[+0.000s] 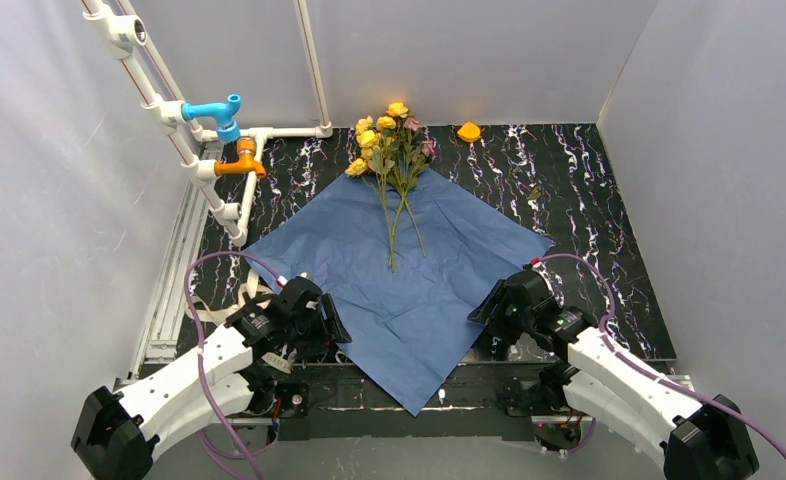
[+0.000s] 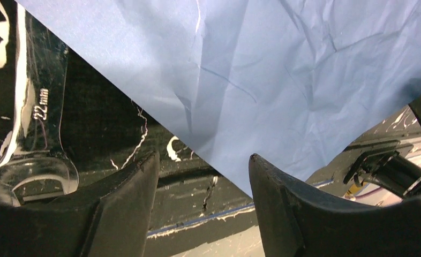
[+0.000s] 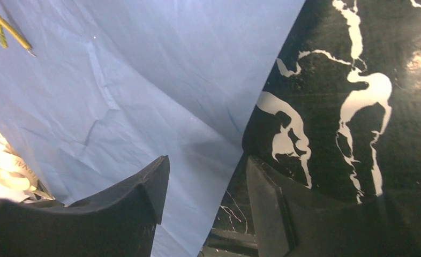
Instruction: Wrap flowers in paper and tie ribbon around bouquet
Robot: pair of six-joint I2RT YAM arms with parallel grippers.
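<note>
The flowers (image 1: 394, 150), yellow and dusky pink roses, lie with their stems on the far corner of the paper (image 1: 399, 270), a light blue sheet spread flat like a diamond. The beige ribbon (image 1: 252, 290) lies loose by the sheet's left side. My left gripper (image 1: 331, 322) (image 2: 203, 156) is open, low over the sheet's near-left edge (image 2: 208, 166), with nothing between its fingers. My right gripper (image 1: 484, 310) (image 3: 207, 159) is open too and straddles the near-right edge (image 3: 235, 155): one finger is over the paper, the other over the black table.
A clear plastic wrench (image 2: 31, 123) lies on the black marbled table left of the paper. White pipes with a blue valve (image 1: 219, 110) and an orange valve (image 1: 241, 160) stand at the back left. A small orange object (image 1: 468, 131) sits by the back wall.
</note>
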